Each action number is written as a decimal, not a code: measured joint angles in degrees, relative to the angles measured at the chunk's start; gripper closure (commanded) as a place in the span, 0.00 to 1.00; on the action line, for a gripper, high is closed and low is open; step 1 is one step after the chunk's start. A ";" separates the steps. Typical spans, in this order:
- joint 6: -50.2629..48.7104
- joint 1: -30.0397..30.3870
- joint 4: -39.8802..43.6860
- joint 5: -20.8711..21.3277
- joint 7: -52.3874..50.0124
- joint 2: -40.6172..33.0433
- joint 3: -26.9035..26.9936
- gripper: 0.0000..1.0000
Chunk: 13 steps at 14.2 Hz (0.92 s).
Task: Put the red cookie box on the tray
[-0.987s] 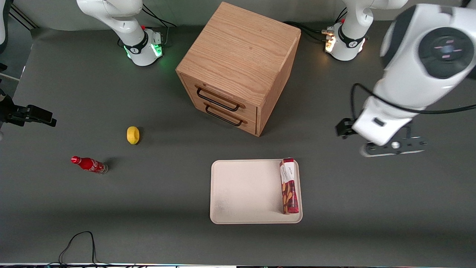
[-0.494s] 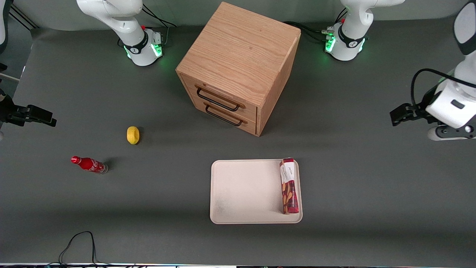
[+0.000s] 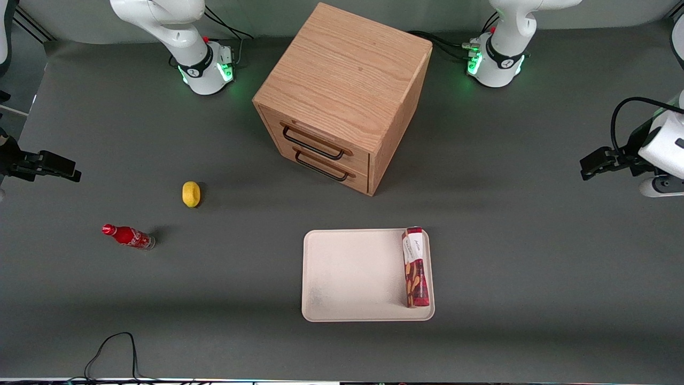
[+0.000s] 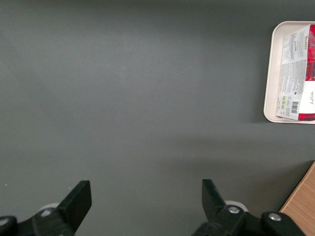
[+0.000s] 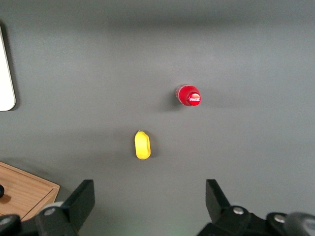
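Observation:
The red cookie box [image 3: 415, 267] lies flat on the cream tray [image 3: 352, 275], along the tray's short rim toward the working arm's end. In the left wrist view the box [image 4: 298, 73] shows its white label panel inside the tray [image 4: 271, 73]. My left gripper [image 3: 660, 187] hangs above bare table at the working arm's end, well away from the tray. Seen from the wrist, the gripper [image 4: 146, 189] is open, its fingers [image 4: 78, 196] spread wide with only grey table between them.
A wooden two-drawer cabinet [image 3: 342, 91] stands farther from the front camera than the tray. A yellow lemon [image 3: 191, 193] and a small red bottle [image 3: 127, 236] lie toward the parked arm's end. A black cable [image 3: 115, 347] loops at the table's near edge.
My left arm has swung away from the tray toward the working arm's end of the table, now partly out of the front view. The box and tray have not moved.

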 measured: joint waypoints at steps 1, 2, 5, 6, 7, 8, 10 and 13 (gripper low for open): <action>0.00 -0.29 -0.17 -0.14 0.04 -0.16 0.62 0.00; 0.00 -0.48 -0.16 -0.26 0.12 -0.28 1.02 0.00; -0.54 -0.75 -0.06 -0.34 0.34 -0.75 1.18 0.00; -1.28 -0.81 -0.01 -0.35 0.72 -0.97 1.18 0.00; -2.24 -0.83 0.04 -0.37 1.34 -1.16 1.19 0.00; -3.16 -0.82 0.07 -0.38 2.18 -1.30 1.25 0.00; -4.90 -0.80 0.08 -0.45 4.46 -1.56 1.57 0.00; -5.69 -0.79 0.08 -0.60 5.48 -1.84 1.86 0.00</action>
